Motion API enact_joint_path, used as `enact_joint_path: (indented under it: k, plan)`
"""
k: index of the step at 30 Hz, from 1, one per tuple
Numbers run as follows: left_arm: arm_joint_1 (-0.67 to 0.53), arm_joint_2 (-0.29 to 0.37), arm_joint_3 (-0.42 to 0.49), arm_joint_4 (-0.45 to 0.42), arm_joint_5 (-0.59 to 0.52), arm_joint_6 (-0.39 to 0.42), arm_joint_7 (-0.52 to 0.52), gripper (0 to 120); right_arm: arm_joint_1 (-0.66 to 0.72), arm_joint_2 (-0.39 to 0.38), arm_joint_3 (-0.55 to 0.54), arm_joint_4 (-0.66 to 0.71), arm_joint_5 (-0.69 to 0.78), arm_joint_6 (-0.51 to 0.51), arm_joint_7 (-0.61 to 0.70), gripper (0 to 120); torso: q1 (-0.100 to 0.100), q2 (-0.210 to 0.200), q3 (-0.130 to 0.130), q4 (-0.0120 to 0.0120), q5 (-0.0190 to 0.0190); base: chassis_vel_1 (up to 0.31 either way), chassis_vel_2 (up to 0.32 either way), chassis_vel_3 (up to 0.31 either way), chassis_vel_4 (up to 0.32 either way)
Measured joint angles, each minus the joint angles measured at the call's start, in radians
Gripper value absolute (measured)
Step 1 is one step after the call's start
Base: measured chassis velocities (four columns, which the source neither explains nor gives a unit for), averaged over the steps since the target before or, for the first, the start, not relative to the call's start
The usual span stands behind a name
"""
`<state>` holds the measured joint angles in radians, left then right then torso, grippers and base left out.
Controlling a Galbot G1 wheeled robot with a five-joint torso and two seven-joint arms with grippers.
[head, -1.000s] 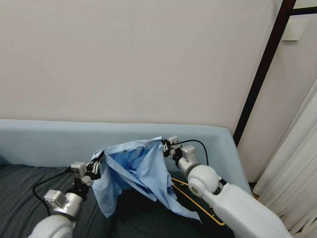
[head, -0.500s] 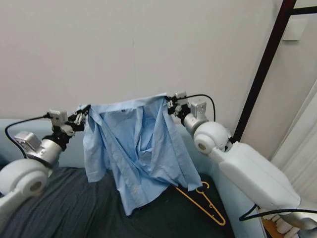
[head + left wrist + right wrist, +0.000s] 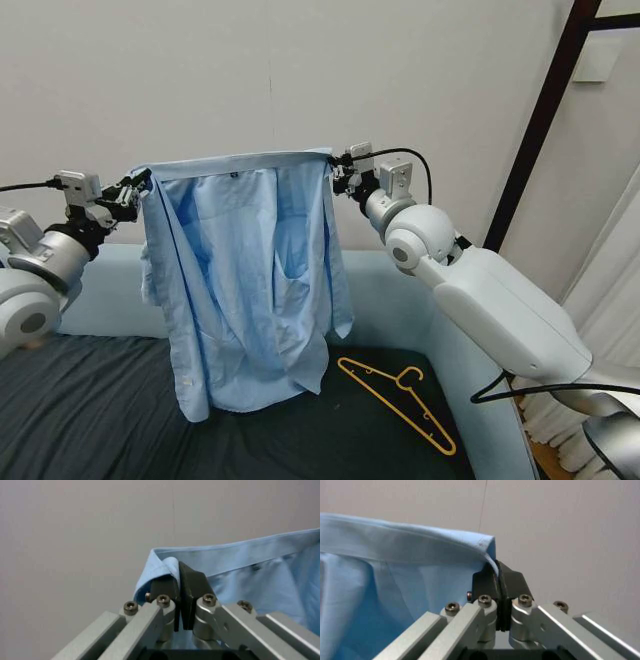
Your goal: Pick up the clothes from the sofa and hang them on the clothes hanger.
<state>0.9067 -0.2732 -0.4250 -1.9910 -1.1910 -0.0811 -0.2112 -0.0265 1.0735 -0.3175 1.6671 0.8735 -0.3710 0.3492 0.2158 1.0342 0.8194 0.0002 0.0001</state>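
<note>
Pinching shirt (image 3: 245, 280): left claw (image 3: 140, 184), right claw (image 3: 334, 166).

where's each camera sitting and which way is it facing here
Head: on the robot's head, facing forward and down at the sofa and wall; left gripper and right gripper hold the shirt spread.
Left wrist: looks along its shut fingers at the wall.
Right wrist: same, along its own fingers.
All three share the shirt's top edge.

No legible text, brand, number or sign recorded in any view. One small dark tag (image 3: 232, 175) sits just under the top edge of the blue shirt (image 3: 240, 290), near its middle. Its marking is too small to read.
</note>
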Motion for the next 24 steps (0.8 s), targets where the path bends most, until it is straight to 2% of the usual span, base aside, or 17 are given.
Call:
enact_joint_path:
  k: [3,4,8,9,10,11,12,13,16,17,18,19,22,24]
  plan:
    - [0.071,-0.04,-0.024,-0.104,0.06,0.006,-0.035,0,-0.092,-0.081,0.001,0.15,0.017,-0.011,0.048,0,0.0,0.0,0.0,0.0,0.0003,0.0,0.0,0.0,0.0]
    - [0.071,-0.04,-0.024,-0.104,0.06,0.006,-0.035,0,-0.092,-0.081,0.001,0.15,0.017,-0.011,0.048,0,0.0,0.0,0.0,0.0,0.0003,0.0,0.0,0.0,0.0]
    - [0.087,-0.082,-0.029,-0.204,0.077,0.05,-0.087,0,-0.2,-0.194,0.058,0.309,0.047,-0.022,0.069,0,0.0,0.0,0.0,0.0,0.0001,0.0,0.0,0.0,0.0]
    - [0.087,-0.082,-0.029,-0.204,0.077,0.05,-0.087,0,-0.2,-0.194,0.058,0.309,0.047,-0.022,0.069,0,0.0,0.0,0.0,0.0,0.0001,0.0,0.0,0.0,0.0]
    - [0.088,-0.086,-0.028,-0.242,0.08,0.067,-0.098,0,-0.276,-0.266,0.121,0.385,0.068,-0.029,0.083,0,0.0,0.0,0.0,0.0,0.0003,0.0,0.0,0.0,0.0]
    - [0.089,-0.085,-0.029,-0.263,0.08,0.074,-0.098,0,-0.326,-0.305,0.162,0.43,0.077,-0.032,0.088,0,0.0,0.0,0.0,-0.0003,0.0004,0.0,0.0,0.0,0.0]
    - [0.111,-0.073,-0.066,-0.311,0.071,0.091,-0.1,0,-0.414,-0.359,0.236,0.504,0.096,-0.034,0.088,0,0.0,0.0,0.0,-0.0018,0.0006,0.0,0.0,0.0,0.0]
    - [0.111,-0.073,-0.066,-0.311,0.071,0.091,-0.1,0,-0.414,-0.359,0.236,0.504,0.096,-0.034,0.088,0,0.0,0.0,0.0,-0.0018,0.0006,0.0,0.0,0.0,0.0]
    - [0.179,-0.048,-0.219,-0.413,0.003,0.141,-0.126,0,-0.572,-0.464,0.402,0.673,0.145,-0.033,0.071,0,0.0,0.0,0.0,-0.0007,0.001,0.0,0.0,0.0,0.0]
    - [0.182,-0.042,-0.241,-0.426,-0.014,0.151,-0.132,0,-0.585,-0.476,0.417,0.69,0.151,-0.031,0.068,0,0.0,0.0,0.0,-0.0005,0.0008,0.0,0.0,0.0,0.0]
    - [0.185,-0.024,-0.301,-0.458,-0.061,0.178,-0.149,0,-0.622,-0.525,0.467,0.744,0.183,-0.022,0.066,0,-0.001,0.0,-0.001,-0.0002,0.0003,0.0,0.0,0.0,0.0]
    - [0.185,-0.024,-0.301,-0.458,-0.061,0.178,-0.149,0,-0.622,-0.525,0.467,0.744,0.183,-0.022,0.066,0,-0.001,0.0,-0.001,-0.0002,0.0003,0.0,0.0,0.0,0.0]
    - [0.187,0.012,-0.415,-0.502,-0.137,0.235,-0.167,0,-0.656,-0.584,0.569,0.817,0.271,-0.022,0.081,0,0.0,0.0,0.0,-0.0001,0.0002,0.0,0.0,0.0,0.0]
    - [0.187,0.016,-0.439,-0.505,-0.155,0.246,-0.168,0,-0.666,-0.594,0.605,0.832,0.309,-0.027,0.09,0,0.0,0.0,0.0,-0.0001,0.0002,0.0,0.0,0.0,0.0]
